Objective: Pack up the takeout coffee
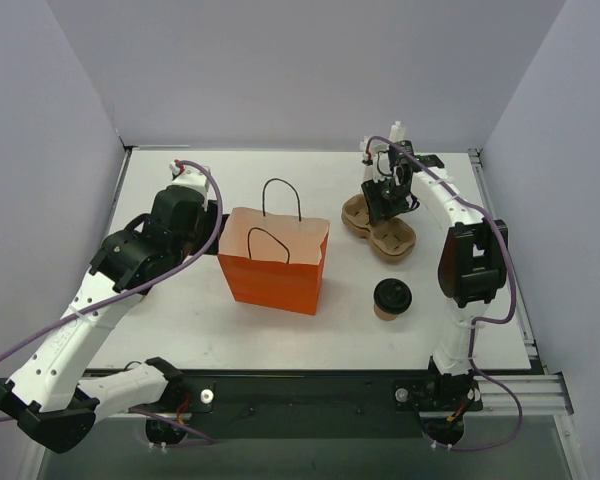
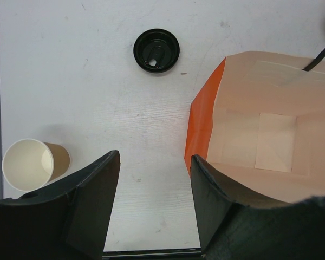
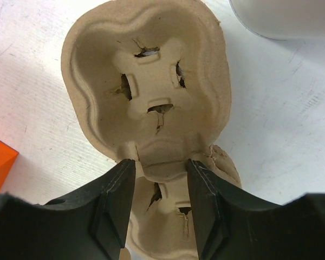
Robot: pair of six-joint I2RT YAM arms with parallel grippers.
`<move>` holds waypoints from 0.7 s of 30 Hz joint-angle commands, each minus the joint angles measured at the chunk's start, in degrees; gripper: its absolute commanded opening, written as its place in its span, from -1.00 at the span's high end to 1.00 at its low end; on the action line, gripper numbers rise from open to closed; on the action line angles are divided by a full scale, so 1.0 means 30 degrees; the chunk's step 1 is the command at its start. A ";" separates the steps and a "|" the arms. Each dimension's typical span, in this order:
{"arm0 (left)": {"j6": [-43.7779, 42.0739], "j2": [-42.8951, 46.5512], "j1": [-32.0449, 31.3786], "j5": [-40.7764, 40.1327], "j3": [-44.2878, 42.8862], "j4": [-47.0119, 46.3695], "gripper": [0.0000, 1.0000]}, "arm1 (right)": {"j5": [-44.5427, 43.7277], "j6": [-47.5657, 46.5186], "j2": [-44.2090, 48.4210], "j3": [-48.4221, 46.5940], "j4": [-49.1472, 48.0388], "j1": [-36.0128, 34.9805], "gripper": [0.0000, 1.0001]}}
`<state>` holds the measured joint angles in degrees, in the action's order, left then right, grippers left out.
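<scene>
Orange bag (image 1: pixel 275 270) stands open in the middle of the white table (image 1: pixel 280 170), and its two black handles stick up. The takeout coffee (image 1: pixel 391 298), a small tan cup with a black lid on, stands upright to the right of the bag and a bit nearer the front edge. It is not in the bag. Bare table lies between the two, and nothing touches the cup. The right arm (image 1: pixel 470 260) rises just past it, on the side away from the bag.

Behind the coffee, also right of the bag, lies a brown paper tray (image 3: pixel 89 81) with cup holes. The right gripper (image 3: pixel 161 165) is down on it. One finger is on each side of the tray's thin middle, which fills the gap between them. I cannot tell if they squeeze it.

The left gripper (image 2: pixel 154 157) hangs by the bag's left edge with its fingers wide apart, and nothing is in them. Left of the bag lie a loose black lid (image 2: pixel 156 50) and a cup with no lid (image 2: pixel 32 162). That cup stands close to the table's edge. Bare table lies between the bag and both of them.
</scene>
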<state>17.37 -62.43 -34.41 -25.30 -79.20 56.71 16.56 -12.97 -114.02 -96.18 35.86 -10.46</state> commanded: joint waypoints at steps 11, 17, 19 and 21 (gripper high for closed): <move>-0.0105 0.0303 -0.0072 -0.0209 -0.0320 0.0052 -0.29 | 0.0137 -0.1418 -0.0052 0.0537 0.0294 0.0264 0.10; -0.0076 0.0333 -0.0072 -0.0209 -0.0114 0.0052 -0.29 | 0.0018 -0.1886 -0.0227 0.0537 0.0294 0.0322 0.17; -0.0047 0.0333 -0.0072 -0.0180 -0.0114 0.0052 -0.29 | 0.0135 -0.2003 -0.0198 0.0508 0.0265 0.0351 0.18; -0.0046 0.0304 -0.0072 -0.0180 -0.0143 0.0082 -0.29 | 0.0574 -0.2150 -0.0227 0.0508 0.0236 0.0381 0.24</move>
<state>17.37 -62.41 -34.41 -25.30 -79.20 56.86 16.86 -17.54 -114.24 -94.91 35.66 -9.98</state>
